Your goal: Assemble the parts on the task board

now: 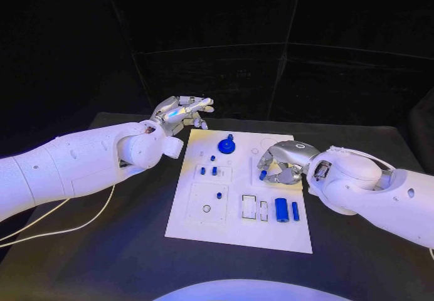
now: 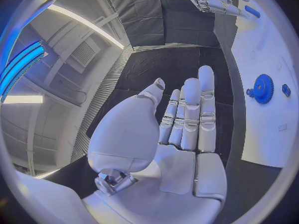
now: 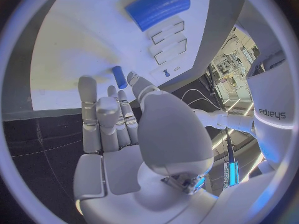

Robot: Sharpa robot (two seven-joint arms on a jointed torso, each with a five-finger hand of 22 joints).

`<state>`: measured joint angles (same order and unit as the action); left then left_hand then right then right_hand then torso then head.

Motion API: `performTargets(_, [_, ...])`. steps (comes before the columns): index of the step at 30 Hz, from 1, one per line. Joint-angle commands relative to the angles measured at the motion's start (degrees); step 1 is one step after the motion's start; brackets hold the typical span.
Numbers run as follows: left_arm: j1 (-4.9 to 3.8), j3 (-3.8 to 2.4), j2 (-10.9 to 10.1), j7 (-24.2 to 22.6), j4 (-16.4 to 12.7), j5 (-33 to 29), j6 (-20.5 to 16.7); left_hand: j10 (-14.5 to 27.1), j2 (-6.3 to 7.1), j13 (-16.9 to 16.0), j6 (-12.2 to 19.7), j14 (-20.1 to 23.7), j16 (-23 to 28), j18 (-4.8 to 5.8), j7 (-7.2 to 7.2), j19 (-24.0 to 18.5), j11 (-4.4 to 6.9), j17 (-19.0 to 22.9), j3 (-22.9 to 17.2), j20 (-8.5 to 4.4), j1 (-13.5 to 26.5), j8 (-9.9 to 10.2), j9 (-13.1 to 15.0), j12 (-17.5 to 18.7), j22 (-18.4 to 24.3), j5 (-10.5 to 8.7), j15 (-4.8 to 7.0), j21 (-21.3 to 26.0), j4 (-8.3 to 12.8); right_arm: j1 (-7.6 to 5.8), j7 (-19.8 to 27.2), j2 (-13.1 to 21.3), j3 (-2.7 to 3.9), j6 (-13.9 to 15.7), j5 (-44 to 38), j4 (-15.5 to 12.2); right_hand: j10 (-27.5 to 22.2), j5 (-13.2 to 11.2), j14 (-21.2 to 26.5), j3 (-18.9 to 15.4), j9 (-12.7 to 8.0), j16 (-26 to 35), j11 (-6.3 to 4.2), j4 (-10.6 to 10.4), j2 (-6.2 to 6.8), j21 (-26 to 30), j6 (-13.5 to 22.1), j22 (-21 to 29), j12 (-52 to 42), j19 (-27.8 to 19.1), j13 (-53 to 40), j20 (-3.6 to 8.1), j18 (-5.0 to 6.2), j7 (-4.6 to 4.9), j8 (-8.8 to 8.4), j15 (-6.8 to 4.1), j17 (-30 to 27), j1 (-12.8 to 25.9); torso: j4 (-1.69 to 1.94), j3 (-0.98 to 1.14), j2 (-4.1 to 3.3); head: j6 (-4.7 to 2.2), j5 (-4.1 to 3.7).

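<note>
The white task board [image 1: 194,216] lies mid-table. My right hand [image 1: 285,164] hovers over its right side with fingers curled, thumb and a finger pinching a small blue peg [image 1: 263,175]; the right wrist view shows the peg [image 3: 119,77] at the fingertips [image 3: 132,78]. My left hand [image 1: 181,113] is raised beyond the board's far left corner, fingers straight and apart, holding nothing [image 2: 187,119]. A blue gear [image 1: 226,147] stands at the far end of the board [image 2: 263,88]. A blue cylinder [image 1: 281,209] and a slim blue piece [image 1: 296,211] lie near the front right.
Small blue pegs [image 1: 208,170] stand in the board's left middle, with another [image 1: 212,158] behind them. Rectangular slots [image 1: 249,207] are cut beside the cylinder [image 3: 159,6]. A white cable [image 1: 63,226] trails over the table's left side.
</note>
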<state>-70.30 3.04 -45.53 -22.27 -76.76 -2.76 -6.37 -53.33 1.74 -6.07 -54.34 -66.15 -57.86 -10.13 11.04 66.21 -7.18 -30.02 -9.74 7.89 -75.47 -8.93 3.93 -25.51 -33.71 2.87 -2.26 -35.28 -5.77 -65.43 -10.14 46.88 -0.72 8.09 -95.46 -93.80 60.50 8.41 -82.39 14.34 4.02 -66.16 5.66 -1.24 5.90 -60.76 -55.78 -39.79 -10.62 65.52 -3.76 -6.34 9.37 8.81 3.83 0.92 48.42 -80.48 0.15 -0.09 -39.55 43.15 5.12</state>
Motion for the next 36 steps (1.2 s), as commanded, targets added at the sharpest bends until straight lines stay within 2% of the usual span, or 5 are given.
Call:
performTargets(1, [-0.08, -0.04, 0.0, -0.2, 0.0, 0.0, 0.7, 0.4, -0.45, 0.1, 0.2, 0.1, 0.2, -0.34, 0.05, 0.1, 0.06, 0.1, 0.4, 0.26, 0.3, -0.2, -0.1, -0.2, 0.0, 0.08, -0.13, 0.4, 0.0, -0.13, -0.2, -0.3, 0.03, -2.7, -0.3, 0.3, 1.3, -0.7, -0.6, 1.0, 0.1, -0.7, -0.23, 0.0, -1.00, -0.9, -0.9, -1.3, -0.3, 1.0, 0.2, 0.19, -0.30, -0.01, 0.32, -0.14, 0.8, -0.5, -0.01, 0.00, -0.05, 0.04, 0.00])
performTargets(6, [-0.08, -0.03, 0.0, -0.2, 0.0, 0.0, 0.7, 0.4, -0.45, 0.1, 0.2, 0.1, 0.2, -0.34, 0.05, 0.1, 0.06, 0.1, 0.4, 0.26, 0.3, -0.2, -0.1, -0.2, 0.0, 0.08, -0.13, 0.4, 0.0, -0.13, -0.1, -0.7, 0.02, -2.9, -0.6, 0.7, 3.3, -2.1, -1.4, 3.1, 0.2, -1.8, -0.54, -0.1, -2.02, -2.5, -2.6, -3.5, -0.2, 2.3, 0.2, 0.44, -0.68, -0.10, 0.60, -0.42, 2.3, -1.4, 0.04, 0.00, -0.05, 0.09, -0.02])
performTargets(13, [-0.07, -0.02, 0.0, -0.1, 0.0, 0.0, 0.8, 0.4, -0.45, 0.1, 0.2, 0.1, 0.2, -0.34, 0.05, 0.1, 0.06, 0.1, 0.4, 0.26, 0.3, -0.2, -0.1, -0.2, 0.0, 0.08, -0.13, 0.4, 0.0, -0.12, -0.5, -1.3, 0.02, -2.6, -1.6, 1.3, 5.0, -3.6, -1.9, 5.6, 0.2, -2.6, -0.83, 0.0, -2.47, -3.7, -4.2, -5.2, 0.4, 3.4, 0.1, 0.65, -0.98, -0.14, 0.74, -0.70, 3.4, -1.9, 0.05, -0.02, -0.07, 0.20, -0.06])
performTargets(26, [-0.06, 0.00, 0.1, 0.0, 0.1, 0.0, 0.8, 0.4, -0.45, 0.1, 0.2, 0.1, 0.2, -0.34, 0.05, 0.1, 0.06, 0.1, 0.4, 0.26, 0.3, -0.2, -0.1, -0.2, 0.0, 0.08, -0.13, 0.4, 0.0, -0.10, -0.9, -1.8, 0.01, 1.3, -2.8, 1.5, 7.8, -4.8, -2.3, 9.6, 0.3, -4.0, -1.47, 0.3, -2.73, -6.6, -6.7, -9.3, 1.2, 5.4, 0.0, 0.73, -1.66, -0.53, 1.20, -1.38, 5.2, -2.0, -0.03, 0.01, 0.02, 0.30, -0.36])
performTargets(36, [-0.05, 0.01, -0.1, 0.3, 0.3, 0.0, 1.2, 0.5, -0.51, 0.1, 0.2, 0.2, 0.1, -0.34, 0.07, 0.1, 0.05, 0.1, 0.5, 0.27, 0.2, -0.3, -0.1, -0.3, 0.1, 0.08, -0.15, 0.5, 0.0, -0.10, -0.2, 0.5, 0.05, 4.9, -1.7, -2.1, 8.3, -4.7, -2.1, 10.2, 0.3, -3.9, -1.55, 0.6, -1.84, -6.8, -7.0, -9.5, 1.6, 5.5, 0.0, 0.81, -1.67, -0.54, 1.10, -1.48, 5.0, -1.7, -0.12, 0.08, 0.09, 0.08, -0.26])
